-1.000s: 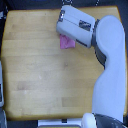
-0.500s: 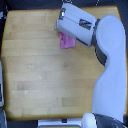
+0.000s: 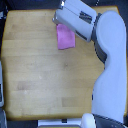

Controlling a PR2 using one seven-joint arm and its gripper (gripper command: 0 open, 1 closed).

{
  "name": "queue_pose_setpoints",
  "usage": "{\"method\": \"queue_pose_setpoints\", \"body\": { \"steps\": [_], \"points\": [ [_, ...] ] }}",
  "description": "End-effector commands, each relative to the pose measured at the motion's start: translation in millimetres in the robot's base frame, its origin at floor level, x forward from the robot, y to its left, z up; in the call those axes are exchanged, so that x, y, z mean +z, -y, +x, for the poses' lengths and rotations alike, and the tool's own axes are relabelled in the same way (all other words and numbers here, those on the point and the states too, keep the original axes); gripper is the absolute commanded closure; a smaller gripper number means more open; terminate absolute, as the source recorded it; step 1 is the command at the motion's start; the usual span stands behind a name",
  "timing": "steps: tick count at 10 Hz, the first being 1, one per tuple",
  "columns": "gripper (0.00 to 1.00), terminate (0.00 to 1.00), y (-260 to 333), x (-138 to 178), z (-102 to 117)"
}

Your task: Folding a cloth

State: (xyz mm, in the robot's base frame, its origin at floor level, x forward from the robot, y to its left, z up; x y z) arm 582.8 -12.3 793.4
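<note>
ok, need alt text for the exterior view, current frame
A small pink cloth lies flat near the far edge of a wooden table, seen from above. A white robot arm reaches in from the exterior view's right, its end covering the cloth's upper right corner; the pincer itself is hidden, so its state is unclear.

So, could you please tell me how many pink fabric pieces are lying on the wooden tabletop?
1. The small pink-magenta cloth lies near the far edge of the wooden tabletop, partly under the robot's arm; more could be hidden beneath that arm.
</note>
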Motion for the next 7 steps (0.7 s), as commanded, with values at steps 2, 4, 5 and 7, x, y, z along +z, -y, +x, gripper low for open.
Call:
{"method": "queue_pose_setpoints", "body": {
  "steps": [2,4,5,7],
  "points": [
    [0.00,0.00,26.5,108.1,29.7],
    [0.00,0.00,35.1,125.6,33.9],
    [0.00,0.00,40.6,133.3,39.4],
    [0.00,0.00,65.5,144.0,45.9]
  ]
}}
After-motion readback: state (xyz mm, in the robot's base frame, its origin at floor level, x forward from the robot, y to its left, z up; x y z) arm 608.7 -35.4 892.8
